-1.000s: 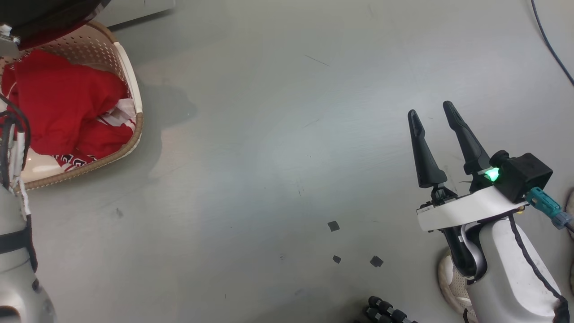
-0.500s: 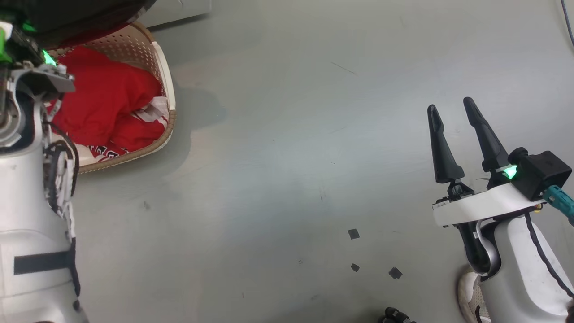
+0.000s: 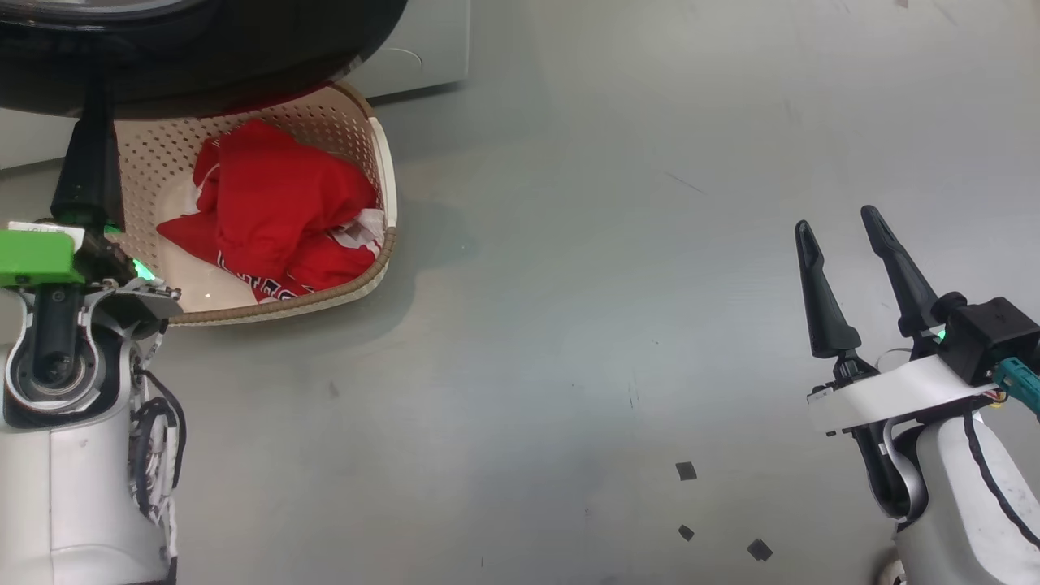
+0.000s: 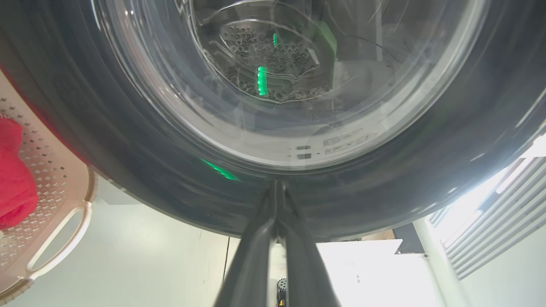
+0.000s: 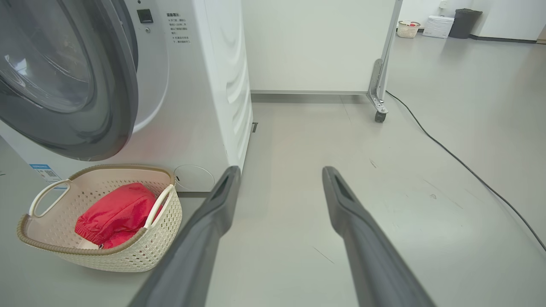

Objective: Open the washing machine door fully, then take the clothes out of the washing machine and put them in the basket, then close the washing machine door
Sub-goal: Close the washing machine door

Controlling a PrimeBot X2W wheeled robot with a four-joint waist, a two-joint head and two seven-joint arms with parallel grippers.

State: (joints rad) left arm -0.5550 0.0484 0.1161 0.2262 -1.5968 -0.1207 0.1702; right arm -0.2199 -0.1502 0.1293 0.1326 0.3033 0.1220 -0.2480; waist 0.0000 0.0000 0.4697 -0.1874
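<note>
Red clothes (image 3: 276,203) lie heaped in the basket (image 3: 388,175), on the floor at my left, just in front of the washing machine (image 5: 204,85). Washing machine door (image 4: 128,162) stands swung out from the machine front, its black frame overhanging the basket's far end. My left gripper (image 4: 277,185): jaws pressed together, nothing between them, tips at the lower rim of the door frame; touching or just off it, cannot tell. My right gripper (image 3: 835,219): jaws spread wide, empty, over bare grey floor (image 3: 569,325), well apart from basket and door. Black cable (image 5: 448,151) trails across the floor, far right.
</note>
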